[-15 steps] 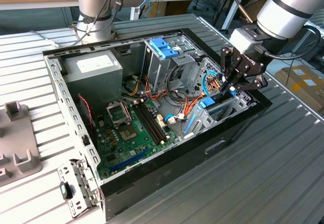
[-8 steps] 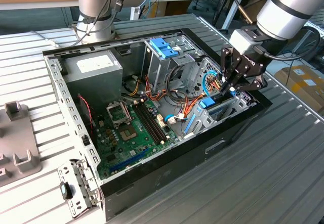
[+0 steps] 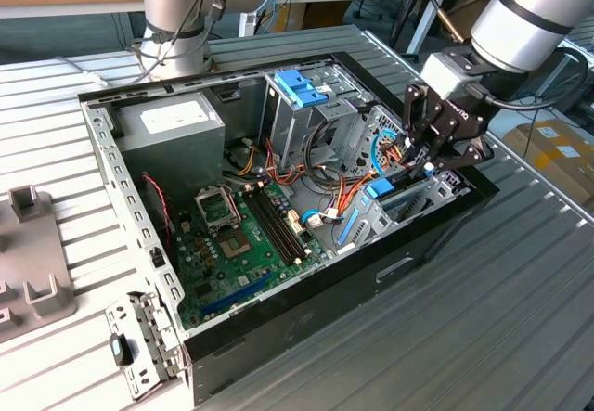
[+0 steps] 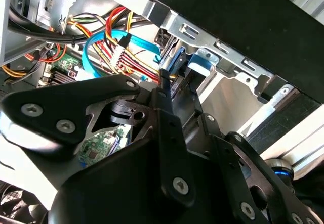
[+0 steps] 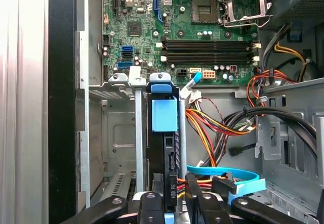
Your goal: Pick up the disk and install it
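Observation:
The disk (image 5: 169, 166) stands on edge in the metal bay (image 5: 121, 133) at the front corner of the open computer case (image 3: 306, 309); its blue carrier tab (image 5: 164, 114) faces the motherboard (image 5: 192, 27). My gripper (image 5: 173, 204) reaches down onto the disk's other end, one finger on each flat side, and is closing on it. In the exterior view the gripper (image 3: 419, 159) hangs over the case's right corner, just above the blue carrier (image 3: 379, 189). The second wrist view looks along the fingers (image 4: 164, 90) to the blue carrier (image 4: 195, 67).
Red, yellow and orange power wires (image 5: 202, 128) and a flat blue cable (image 5: 228, 176) lie right beside the bay. A tall drive cage with a blue clip (image 3: 299, 86) stands behind, with the power supply (image 3: 172, 123) at the back. Grey fixtures (image 3: 32, 290) sit on the exterior view's left.

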### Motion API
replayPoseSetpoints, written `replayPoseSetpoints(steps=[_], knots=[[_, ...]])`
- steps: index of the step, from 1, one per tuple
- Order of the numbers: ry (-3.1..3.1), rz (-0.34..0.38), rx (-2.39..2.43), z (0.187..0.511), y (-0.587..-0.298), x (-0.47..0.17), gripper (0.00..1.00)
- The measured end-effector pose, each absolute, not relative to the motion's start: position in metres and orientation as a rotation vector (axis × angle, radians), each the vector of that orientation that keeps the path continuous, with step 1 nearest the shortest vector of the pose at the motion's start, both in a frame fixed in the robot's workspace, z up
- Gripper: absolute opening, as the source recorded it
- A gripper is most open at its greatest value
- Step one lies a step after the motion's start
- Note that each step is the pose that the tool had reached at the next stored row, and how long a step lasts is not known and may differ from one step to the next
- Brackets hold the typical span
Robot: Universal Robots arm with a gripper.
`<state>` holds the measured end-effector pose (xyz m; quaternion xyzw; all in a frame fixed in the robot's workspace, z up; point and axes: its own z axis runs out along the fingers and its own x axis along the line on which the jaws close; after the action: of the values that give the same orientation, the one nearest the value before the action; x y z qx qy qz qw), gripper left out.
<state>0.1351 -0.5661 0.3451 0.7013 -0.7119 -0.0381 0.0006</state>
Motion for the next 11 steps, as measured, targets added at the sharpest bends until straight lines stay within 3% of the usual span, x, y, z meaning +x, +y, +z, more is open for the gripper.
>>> replayPoseSetpoints(steps=[7,10,11], knots=[[-2.236,-0.121,2.203,0.3488,-0.5658,0.1353,0.30],[-2.235,-0.123,2.202,0.3480,-0.5658,0.1361,0.11],[-2.235,-0.124,2.202,0.3474,-0.5658,0.1363,0.11]])
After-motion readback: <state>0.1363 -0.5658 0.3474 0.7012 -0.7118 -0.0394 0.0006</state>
